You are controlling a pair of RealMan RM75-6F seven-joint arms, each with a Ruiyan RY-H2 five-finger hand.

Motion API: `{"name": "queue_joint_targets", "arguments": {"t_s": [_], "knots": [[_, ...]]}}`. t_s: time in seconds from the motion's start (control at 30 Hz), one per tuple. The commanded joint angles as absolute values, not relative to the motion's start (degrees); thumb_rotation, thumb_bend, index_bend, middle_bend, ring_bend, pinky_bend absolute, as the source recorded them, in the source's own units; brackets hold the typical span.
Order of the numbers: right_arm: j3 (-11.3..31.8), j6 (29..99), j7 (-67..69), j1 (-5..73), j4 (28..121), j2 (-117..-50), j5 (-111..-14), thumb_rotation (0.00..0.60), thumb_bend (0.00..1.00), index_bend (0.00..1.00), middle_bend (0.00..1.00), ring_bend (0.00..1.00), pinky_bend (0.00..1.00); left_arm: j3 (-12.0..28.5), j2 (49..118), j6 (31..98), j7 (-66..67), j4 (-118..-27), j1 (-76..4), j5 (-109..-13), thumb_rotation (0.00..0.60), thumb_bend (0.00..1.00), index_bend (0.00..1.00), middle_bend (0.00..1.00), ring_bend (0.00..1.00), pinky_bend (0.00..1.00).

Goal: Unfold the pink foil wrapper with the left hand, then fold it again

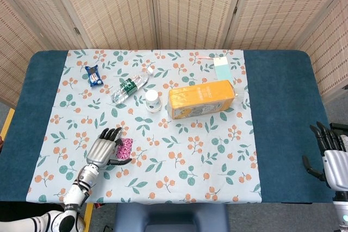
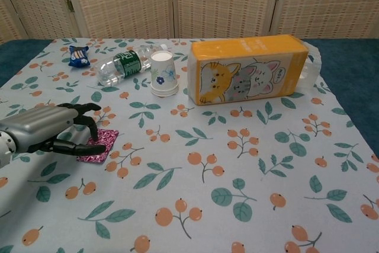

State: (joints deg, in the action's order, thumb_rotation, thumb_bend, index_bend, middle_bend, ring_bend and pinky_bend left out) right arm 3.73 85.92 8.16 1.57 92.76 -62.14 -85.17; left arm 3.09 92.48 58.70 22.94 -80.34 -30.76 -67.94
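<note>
With its fingers curled over the pink foil wrapper (image 2: 98,144) at the table's seven o'clock, seemingly to catch an edge, the left hand (image 2: 50,130) had no clear grip, while the right hand (image 1: 331,153) idled spread at four o'clock.

Each hand, left hand (image 2: 44,130) and right hand (image 1: 333,158), has a silver-grey shell with black fingers.

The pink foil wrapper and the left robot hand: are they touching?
Touching. In the chest view the left robot hand lies over the pink foil wrapper, its thumb resting on the foil's near edge.
</note>
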Motion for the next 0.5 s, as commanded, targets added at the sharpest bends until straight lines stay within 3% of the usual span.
{"name": "queue_joint_targets", "arguments": {"t_s": [0.03, 0.5], "knots": [[3.7, 85.9, 8.2, 1.5, 92.8, -62.1, -85.2, 0.6, 0.45, 0.0, 0.04, 0.0, 0.0, 3.1, 92.9, 58.6, 23.3, -80.2, -30.9, -67.9, 0.128, 0.12, 0.37, 0.0, 0.0, 0.0], [3.6, 86.4, 8.6, 0.9, 92.5, -62.0, -84.9, 0.6, 0.45, 0.0, 0.04, 0.0, 0.0, 2.9, 94.4, 58.6, 28.6, -83.3, -32.2, -67.7, 0.13, 0.12, 0.36, 0.0, 0.0, 0.0]]}}
